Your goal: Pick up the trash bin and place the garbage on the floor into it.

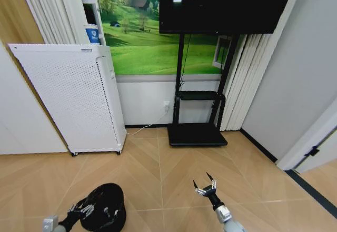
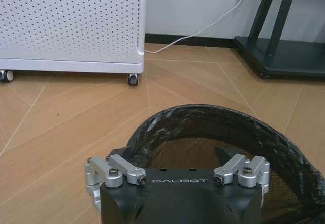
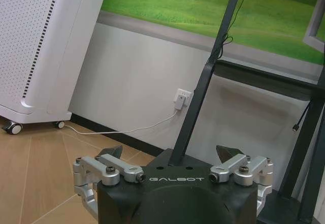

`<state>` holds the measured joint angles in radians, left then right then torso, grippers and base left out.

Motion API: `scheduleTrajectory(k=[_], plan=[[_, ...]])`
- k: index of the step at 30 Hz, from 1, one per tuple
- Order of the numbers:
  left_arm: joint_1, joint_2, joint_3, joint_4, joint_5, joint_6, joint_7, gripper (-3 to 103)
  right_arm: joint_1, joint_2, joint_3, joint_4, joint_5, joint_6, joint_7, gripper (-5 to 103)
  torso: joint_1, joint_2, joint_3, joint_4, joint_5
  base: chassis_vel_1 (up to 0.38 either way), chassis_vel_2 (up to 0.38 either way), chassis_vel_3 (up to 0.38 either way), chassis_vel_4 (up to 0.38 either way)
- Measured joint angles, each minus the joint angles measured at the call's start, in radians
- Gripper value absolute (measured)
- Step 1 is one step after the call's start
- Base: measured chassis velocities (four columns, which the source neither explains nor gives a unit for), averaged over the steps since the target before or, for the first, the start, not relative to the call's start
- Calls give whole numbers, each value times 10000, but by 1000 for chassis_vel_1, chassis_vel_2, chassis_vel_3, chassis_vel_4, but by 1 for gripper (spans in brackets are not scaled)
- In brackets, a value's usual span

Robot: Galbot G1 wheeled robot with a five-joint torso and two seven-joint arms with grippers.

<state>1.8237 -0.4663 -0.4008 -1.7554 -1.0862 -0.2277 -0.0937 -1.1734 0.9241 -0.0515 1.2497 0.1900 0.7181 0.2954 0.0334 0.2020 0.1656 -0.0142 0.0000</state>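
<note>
Head view: the left gripper [image 1: 83,209] is open at the near rim of the trash bin [image 1: 105,207], a small round black bin resting on the floor [image 1: 158,169]. The right gripper [image 1: 207,185], to the bin's right and well apart from it, has its fingers spread and holds nothing.

Left wrist view: the bin's bag-lined rim [image 2: 203,115] curves just beyond the left gripper [image 2: 177,159], its fingertips at the near rim.

Right wrist view: the right gripper [image 3: 170,153] is spread open, facing a white wall [image 3: 142,76].
</note>
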Motion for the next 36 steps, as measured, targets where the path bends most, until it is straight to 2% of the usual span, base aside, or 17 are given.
scheduleTrajectory(k=[1,2,4,7,9,13,15,16,21,29,36], plan=[[0,0,0,0,0,0,0,88,0,0,0,0,0,0,0,100,0,0,0,0,0,0,0,0,0],[106,-4,-94,-83,20,5,8,97,-73,-40,100,95,-18,-3,22,100,0,0,0,0,0,0,0,0,0],[278,8,-282,-215,18,17,3,99,-178,-89,222,259,-33,-9,88,100,0,0,0,0,-1,0,0,0,0],[534,59,-578,-405,-23,24,-14,100,-250,-130,321,389,-35,-19,141,100,0,0,0,-1,-1,0,0,0,0],[1263,259,-1475,-919,-216,56,-162,100,-332,-269,550,667,-7,-45,281,100,0,0,0,0,4,0,0,0,0],[1638,414,-2131,-1265,-399,63,-341,100,-358,-482,783,995,176,-184,513,100,0,0,0,0,2,0,0,0,0],[1834,473,-2606,-1584,-557,62,-630,100,-358,-728,976,1260,349,-288,675,100,0,0,0,-1,2,0,0,0,0],[2016,465,-2935,-1855,-640,62,-829,100,-386,-946,1180,1440,481,-344,750,100,0,0,1,0,2,0,0,0,0],[2213,114,-3460,-2277,-692,68,-1202,100,-650,-1505,1840,1780,1008,-422,809,100,0,0,0,1,1,0,0,0,0],[2144,-180,-3502,-2542,-742,115,-1436,100,-1389,-2055,2866,1830,1684,-169,459,100,0,0,0,-2,1,0,0,0,0],[2034,-186,-3352,-2606,-745,201,-1607,100,-1695,-2085,3259,1763,1834,129,212,100,1,-1,2,-1,2,6,-6,-6,10]])
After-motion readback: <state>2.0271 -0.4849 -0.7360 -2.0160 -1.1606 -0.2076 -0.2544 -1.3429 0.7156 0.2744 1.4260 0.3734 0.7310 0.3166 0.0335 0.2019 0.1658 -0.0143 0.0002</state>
